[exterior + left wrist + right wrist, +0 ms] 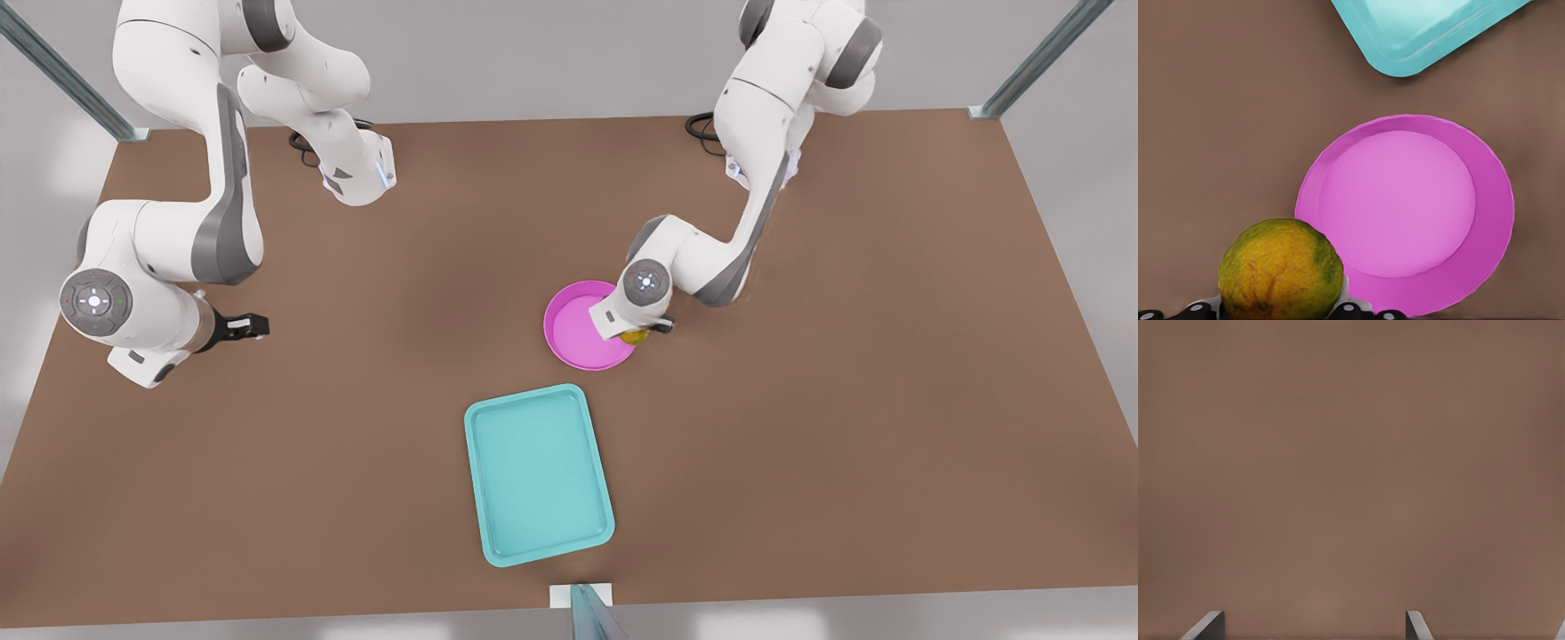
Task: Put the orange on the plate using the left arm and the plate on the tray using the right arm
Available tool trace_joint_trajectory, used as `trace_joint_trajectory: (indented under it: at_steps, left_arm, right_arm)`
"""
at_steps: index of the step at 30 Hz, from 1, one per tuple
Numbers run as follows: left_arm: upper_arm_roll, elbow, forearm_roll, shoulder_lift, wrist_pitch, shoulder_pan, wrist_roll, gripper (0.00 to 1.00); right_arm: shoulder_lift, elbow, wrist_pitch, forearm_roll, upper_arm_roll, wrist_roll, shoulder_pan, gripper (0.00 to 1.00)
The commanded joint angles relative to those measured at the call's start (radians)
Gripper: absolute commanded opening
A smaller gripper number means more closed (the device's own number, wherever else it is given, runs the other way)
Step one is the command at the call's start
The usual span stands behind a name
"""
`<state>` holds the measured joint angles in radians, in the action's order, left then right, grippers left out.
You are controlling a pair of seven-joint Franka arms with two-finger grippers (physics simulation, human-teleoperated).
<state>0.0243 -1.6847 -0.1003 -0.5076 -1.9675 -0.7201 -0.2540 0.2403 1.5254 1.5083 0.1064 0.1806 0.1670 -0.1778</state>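
The yellow-green orange [634, 336] sits between the fingers of my left gripper [642, 332], on the arm at the front view's right. It is just off the magenta plate [582, 331] on the side toward the front view's right. In the left wrist view the orange [1280, 270] is held by the left gripper [1275, 311] and overlaps the plate's [1405, 207] rim. I cannot tell whether it is off the table. The teal tray [538, 471] lies empty in front of the plate, and its corner [1425, 30] shows beyond the plate. My right gripper [251, 326] waits open far off at the front view's left.
The brown table [845, 356] runs wide around the plate and tray. In the right wrist view the open right gripper [1313, 631] hangs over bare table [1351, 467]. Metal frame posts [1036, 58] stand at the far corners, and a small bracket [582, 597] sits at the near edge.
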Motion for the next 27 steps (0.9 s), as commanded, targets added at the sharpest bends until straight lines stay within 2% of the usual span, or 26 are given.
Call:
trace_joint_trajectory:
  at_steps: [1, 3, 4, 5, 9, 10, 11, 12, 13, 14, 16, 17, 18, 19, 20, 23, 25, 27]
  left_arm:
    - [-0.001, 0.045, -0.055, -0.038, 0.061, -0.044, -0.544, 0.62]
    - [-0.017, 0.105, -0.061, -0.1, 0.039, -0.045, -0.599, 0.62]
    - [-0.021, 0.105, -0.059, -0.115, -0.002, -0.044, -0.633, 0.66]
    - [-0.02, 0.103, -0.056, -0.117, -0.011, -0.044, -0.631, 1.0]
    - [-0.009, 0.092, -0.042, -0.091, 0.01, -0.036, -0.61, 1.0]
    - [0.06, 0.105, -0.062, 0.042, 0.194, -0.032, -0.591, 1.0]
    - [0.187, 0.109, -0.088, 0.165, 0.343, -0.03, -0.541, 1.0]
    - [0.357, 0.216, -0.09, 0.218, 0.577, -0.03, -0.282, 1.0]
    - [0.437, 0.313, -0.078, 0.205, 0.712, -0.032, -0.134, 1.0]
    - [0.586, 0.392, -0.062, 0.216, 0.809, -0.032, 0.044, 1.0]
    - [0.637, 0.416, -0.001, 0.225, 0.871, -0.032, 0.15, 1.0]
    - [0.599, 0.421, -0.006, 0.264, 0.874, 0.057, 0.157, 1.0]
    - [0.22, 0.415, 0.077, 0.305, 0.862, 0.351, 0.133, 1.0]
    - [-0.049, 0.298, 0.159, 0.4, 0.716, 0.576, 0.113, 1.0]
    - [-0.049, 0.197, 0.16, 0.474, 0.601, 0.582, 0.114, 1.0]
    - [-0.046, 0.258, 0.133, 0.425, 0.657, 0.584, 0.11, 1.0]
    - [-0.044, 0.255, 0.123, 0.419, 0.74, 0.585, 0.128, 1.0]
    - [-0.041, 0.278, 0.114, 0.425, 0.748, 0.585, 0.118, 1.0]
  right_arm:
    - [-0.001, -0.001, 0.004, -0.001, 0.0, -0.001, 0.0, 1.0]
    - [0.002, -0.001, 0.007, -0.001, 0.0, -0.001, 0.0, 1.0]
    - [0.013, -0.004, 0.009, -0.002, 0.0, -0.001, -0.002, 1.0]
    - [0.016, -0.004, 0.009, -0.007, 0.0, -0.001, -0.003, 1.0]
    - [0.097, -0.002, 0.056, -0.224, 0.0, -0.075, -0.034, 1.0]
    - [0.123, 0.001, 0.081, -0.301, 0.0, -0.076, -0.046, 1.0]
    - [0.155, 0.002, 0.108, -0.373, 0.0, -0.099, -0.074, 1.0]
    - [0.2, -0.001, 0.148, -0.407, 0.0, -0.193, -0.15, 1.0]
    - [0.23, -0.005, 0.182, -0.409, -0.003, -0.268, -0.186, 1.0]
    - [0.283, -0.01, 0.259, -0.412, -0.003, -0.38, -0.267, 1.0]
    - [0.335, -0.004, 0.404, -0.456, -0.013, -0.579, -0.354, 1.0]
    - [0.343, 0.002, 0.463, -0.467, -0.013, -0.698, -0.397, 1.0]
    - [0.343, 0.013, 0.486, -0.467, -0.013, -0.745, -0.427, 1.0]
    - [0.327, 0.064, 0.546, -0.511, -0.013, -0.765, -0.44, 1.0]
    - [0.297, 0.14, 0.639, -0.527, -0.015, -0.765, -0.456, 1.0]
    - [0.177, 0.407, 0.958, -0.631, -0.076, -0.75, -0.462, 1.0]
    - [0.157, 0.493, 1.041, -0.72, -0.099, -0.741, -0.462, 1.0]
    - [0.152, 0.539, 1.05, -0.872, -0.104, -0.572, -0.462, 1.0]
